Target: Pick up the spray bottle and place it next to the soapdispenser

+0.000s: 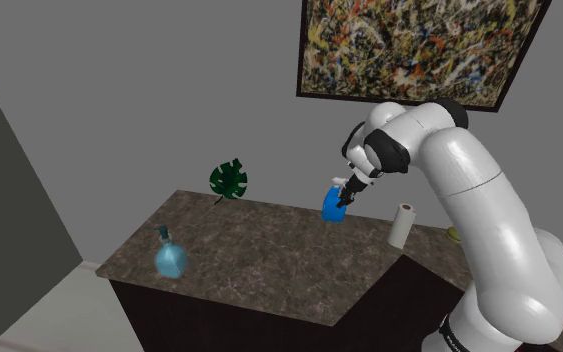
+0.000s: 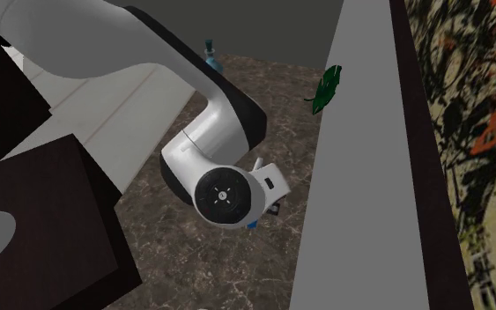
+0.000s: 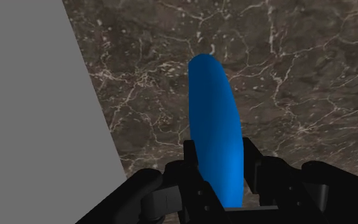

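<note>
A blue spray bottle [image 1: 333, 205] hangs in the air above the dark marble counter [image 1: 269, 265], close to the back wall. My gripper [image 1: 345, 190] is shut on its upper part. In the wrist view the bottle [image 3: 214, 133] points away from the hand, clasped between the two black fingers [image 3: 192, 159] of my gripper [image 3: 220, 167]. A sliver of the bottle [image 2: 252, 225] peeks out under the wrist in the second exterior view. The soap dispenser [image 1: 170, 258], a pale blue translucent bottle with a dark pump, stands near the counter's front corner at the shoulder view's left, far from my gripper.
A green leaf plant [image 1: 228, 181] stands at the back of the counter by the grey wall. A white paper roll [image 1: 400, 225] stands upright to the right of the bottle. A splatter painting [image 1: 419, 45] hangs on the wall above.
</note>
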